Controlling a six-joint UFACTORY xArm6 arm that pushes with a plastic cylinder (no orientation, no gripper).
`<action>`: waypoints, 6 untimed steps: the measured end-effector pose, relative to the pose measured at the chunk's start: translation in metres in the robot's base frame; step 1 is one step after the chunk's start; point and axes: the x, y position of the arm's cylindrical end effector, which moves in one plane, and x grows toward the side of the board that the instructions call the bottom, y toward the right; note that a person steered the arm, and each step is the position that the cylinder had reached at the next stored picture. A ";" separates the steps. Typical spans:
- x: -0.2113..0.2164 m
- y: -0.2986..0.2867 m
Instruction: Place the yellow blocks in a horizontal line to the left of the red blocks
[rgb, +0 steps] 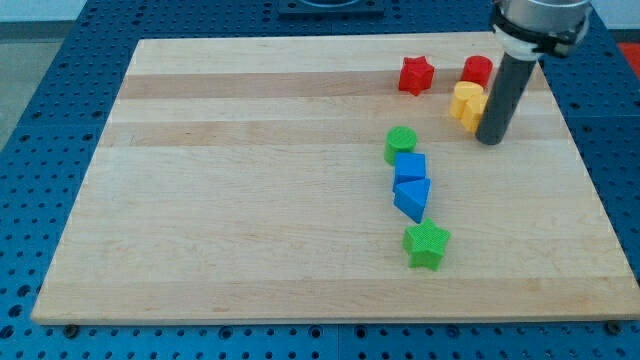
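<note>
Two yellow blocks (466, 103) sit pressed together near the view's top right, their shapes partly hidden by the rod. My tip (490, 139) rests on the board right at their right side, touching or nearly touching them. A red star block (416, 75) lies just up and left of the yellow blocks. A red round block (477, 70) lies just above them, just left of the rod.
A green cylinder (400, 144), a blue cube (409, 167), a blue triangular block (412, 197) and a green star block (427, 244) form a vertical column near the board's middle. The wooden board (250, 200) lies on a blue perforated table.
</note>
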 end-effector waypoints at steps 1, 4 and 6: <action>0.013 0.015; -0.038 0.012; -0.047 0.014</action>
